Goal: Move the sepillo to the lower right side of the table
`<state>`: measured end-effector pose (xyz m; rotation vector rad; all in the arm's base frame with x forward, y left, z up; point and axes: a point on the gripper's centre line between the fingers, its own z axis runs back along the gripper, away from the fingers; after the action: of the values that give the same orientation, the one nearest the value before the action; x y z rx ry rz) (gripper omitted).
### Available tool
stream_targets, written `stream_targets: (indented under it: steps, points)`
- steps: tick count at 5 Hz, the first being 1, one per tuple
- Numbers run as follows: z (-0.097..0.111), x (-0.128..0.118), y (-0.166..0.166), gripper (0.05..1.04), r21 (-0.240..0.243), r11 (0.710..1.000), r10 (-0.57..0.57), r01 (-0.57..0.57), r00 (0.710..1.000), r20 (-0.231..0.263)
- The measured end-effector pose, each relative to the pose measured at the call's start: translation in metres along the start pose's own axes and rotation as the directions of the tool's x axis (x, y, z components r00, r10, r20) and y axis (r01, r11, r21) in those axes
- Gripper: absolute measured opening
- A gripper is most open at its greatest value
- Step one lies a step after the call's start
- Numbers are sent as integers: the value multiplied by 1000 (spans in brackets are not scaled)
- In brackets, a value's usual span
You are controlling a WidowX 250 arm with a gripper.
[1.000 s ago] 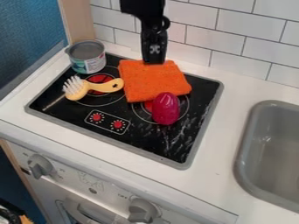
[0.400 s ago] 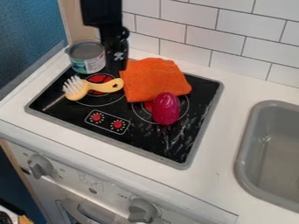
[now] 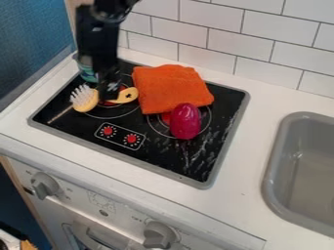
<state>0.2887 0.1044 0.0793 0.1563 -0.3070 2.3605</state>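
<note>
On glossy blk stovetop (image 3: pixel 163 155), curved bristly brush (image 3: pixel 85 99) nr end effector (image 3: pixel 109 92), grip unclear.

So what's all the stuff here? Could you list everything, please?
brush: one, yellow with white bristles, stove's left side
can: one, grey and teal, back left, partly behind the arm
cloth: one, orange, back of stove
oval thing: one, magenta, at the cloth's front edge
stove top: one, black, on the counter
counter: one, white
sink: one, grey, right
knobs: two, grey, front panel
wall tiles: many, white, behind
side wall: one, blue, left
arm: one, black, upper left
hand: one, black, over the brush's handle
</note>
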Motion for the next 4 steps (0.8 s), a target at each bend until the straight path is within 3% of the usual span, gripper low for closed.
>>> stream_targets:
  steps: [2, 4]
  points:
    - [-32, 15, -7, 1000, 55, 998, 27, -29, 999, 40]
    - [-46, 11, -6, 955, 103, 995, 2, -1, 1000, -6]
